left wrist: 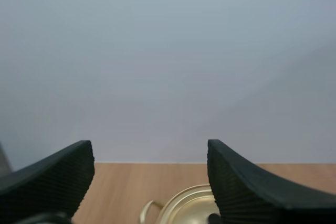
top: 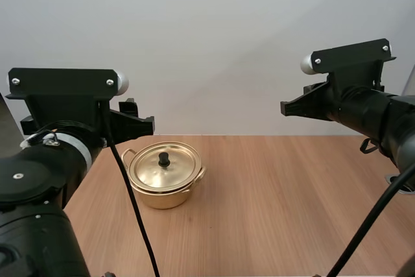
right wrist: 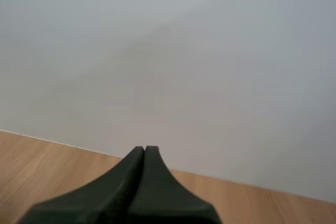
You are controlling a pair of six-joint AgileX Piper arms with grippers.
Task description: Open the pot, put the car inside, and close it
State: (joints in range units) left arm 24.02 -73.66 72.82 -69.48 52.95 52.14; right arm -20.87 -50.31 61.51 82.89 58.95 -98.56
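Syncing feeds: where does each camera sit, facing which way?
High view: behind and above the bases, looking down at table and pot; both arms show.
Left wrist view: left arm, facing forward over the pot; open left gripper.
Right wrist view: right arm, facing the wall; shut right gripper.
Shared: high and left wrist show the pot.

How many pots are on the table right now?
1. The pot sits, lid on, at the table's left side, just below the open left hand. The near corners are covered, so another may be hidden.
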